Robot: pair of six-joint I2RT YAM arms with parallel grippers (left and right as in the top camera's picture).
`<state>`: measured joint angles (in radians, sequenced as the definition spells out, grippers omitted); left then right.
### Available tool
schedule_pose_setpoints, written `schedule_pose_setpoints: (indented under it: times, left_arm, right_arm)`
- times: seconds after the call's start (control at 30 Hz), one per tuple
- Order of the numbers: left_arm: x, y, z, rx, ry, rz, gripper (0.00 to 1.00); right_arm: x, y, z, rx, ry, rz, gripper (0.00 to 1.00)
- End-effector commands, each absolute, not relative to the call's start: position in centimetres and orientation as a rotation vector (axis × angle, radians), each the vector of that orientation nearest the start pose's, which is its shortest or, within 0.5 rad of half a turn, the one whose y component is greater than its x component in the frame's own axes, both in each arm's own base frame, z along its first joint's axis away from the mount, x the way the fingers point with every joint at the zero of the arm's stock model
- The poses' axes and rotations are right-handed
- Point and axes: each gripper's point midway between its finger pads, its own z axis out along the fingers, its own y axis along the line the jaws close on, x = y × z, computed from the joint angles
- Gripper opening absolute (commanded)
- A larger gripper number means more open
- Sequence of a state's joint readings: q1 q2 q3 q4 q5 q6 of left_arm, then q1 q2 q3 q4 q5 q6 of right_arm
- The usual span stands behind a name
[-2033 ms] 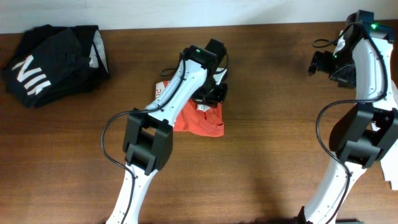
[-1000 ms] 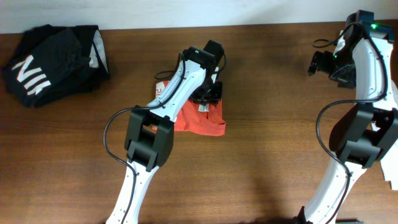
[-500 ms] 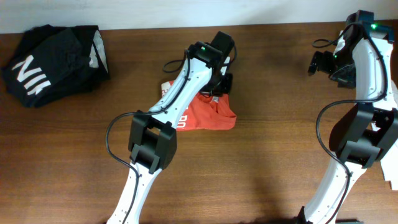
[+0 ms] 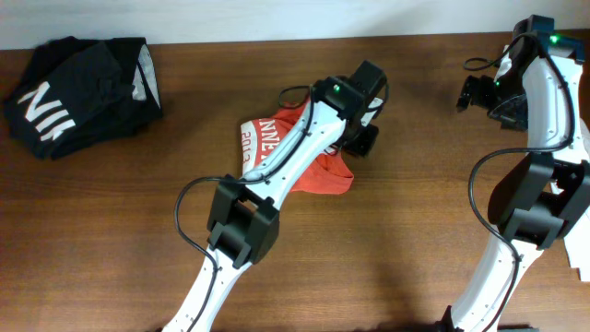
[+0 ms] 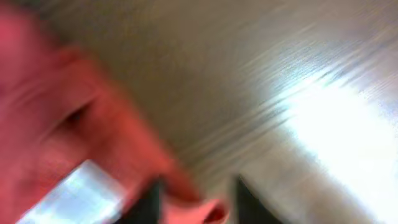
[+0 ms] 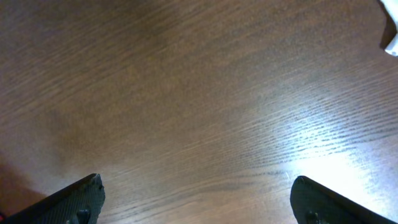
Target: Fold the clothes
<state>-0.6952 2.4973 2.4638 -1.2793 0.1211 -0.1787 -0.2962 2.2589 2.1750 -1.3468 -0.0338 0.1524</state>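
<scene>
A red-orange T-shirt [image 4: 324,175] with white print lies bunched on the wooden table [image 4: 415,221] at mid-centre. My left gripper [image 4: 359,138] is at its right edge, partly open and opening over a fold of the red cloth. The left wrist view is blurred; red cloth [image 5: 93,137] shows between the dark fingers [image 5: 198,208]. My right gripper [image 4: 470,94] is open and empty at the far right, over bare wood [image 6: 199,106], fingertips wide apart [image 6: 199,202]. A black garment with white lettering [image 4: 78,92] lies folded at the far left.
A bit of white cloth [image 6: 392,31] shows at the top right corner of the right wrist view. A white edge shows on the black pile [image 4: 143,78]. Both arm bases stand at the near edge.
My left gripper has moved to the right and slightly away, dragging the red shirt's edge with it. The shirt has shifted right and spread. The right arm has not moved.
</scene>
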Motion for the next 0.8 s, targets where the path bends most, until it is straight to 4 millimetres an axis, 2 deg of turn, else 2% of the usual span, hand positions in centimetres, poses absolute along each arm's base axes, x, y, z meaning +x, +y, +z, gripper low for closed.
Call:
schedule_pose_setpoints:
  times: [0.0,0.07,0.13,0.17,0.23,0.3,0.4,0.47,0.5,0.63,0.7,0.77]
  left_arm:
    - [43.2,-29.6,14.2,0.518,2.808,-0.1,0.7]
    - [43.9,-26.2,13.3,0.391,2.888,-0.065,0.7]
    - [44.9,-24.7,12.4,0.332,2.919,-0.118,0.61]
    - [45.4,-25.0,11.8,0.372,2.918,-0.224,0.57]
    - [45.7,-26.0,10.5,0.414,2.914,-0.334,0.57]
    - [45.5,-26.3,8.1,0.476,2.92,-0.322,0.57]
    - [45.9,-26.7,7.0,0.562,2.885,-0.302,0.56]
    - [46.9,-27.1,7.3,0.557,2.839,-0.309,0.37]
    - [47.1,-27.4,7.3,0.559,2.827,-0.313,0.33]
    - [46.9,-28.3,6.9,0.582,2.818,-0.317,0.29]
    - [47.1,-28.7,5.7,0.588,2.82,-0.316,0.29]
    - [47.2,-28.4,4.5,0.586,2.837,-0.283,0.38]
  right_arm:
    - [45.1,-13.6,11.8,0.668,2.914,0.02,0.99]
    - [45.2,-13.6,11.8,0.668,2.913,0.02,0.99]
    - [45.1,-13.6,11.8,0.668,2.914,0.02,0.99]
    - [45.1,-13.6,11.8,0.668,2.914,0.02,0.99]
    - [45.2,-13.6,11.8,0.668,2.913,0.02,0.99]
    - [45.1,-13.6,11.8,0.668,2.914,0.02,0.99]
    - [45.1,-13.6,11.8,0.668,2.914,0.021,0.99]
    - [45.1,-13.6,11.8,0.668,2.914,0.02,0.99]
    - [45.1,-13.6,11.8,0.668,2.914,0.02,0.99]
    - [45.2,-13.6,11.8,0.668,2.913,0.02,0.99]
    - [45.1,-13.6,11.8,0.668,2.914,0.02,0.99]
    - [45.2,-13.6,11.8,0.668,2.913,0.02,0.99]
